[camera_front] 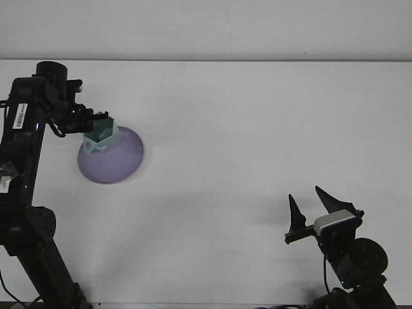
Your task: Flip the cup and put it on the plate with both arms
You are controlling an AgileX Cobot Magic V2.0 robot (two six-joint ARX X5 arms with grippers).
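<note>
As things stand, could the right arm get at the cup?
Probably not easily. The right tool sits open at the near right of the table, while the cup is held by the left tool over the plate at far left. Nothing lies between, but it is far across.

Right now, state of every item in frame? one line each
left hand: shut on the cup, holding it over the plate's upper left edge
cup: teal, faceted, tilted, gripped at its top; cannot tell if it touches the plate
plate: purple, flat on the table, nothing else on it
right hand: open, holding nothing, parked near the lower right
table: white
</note>
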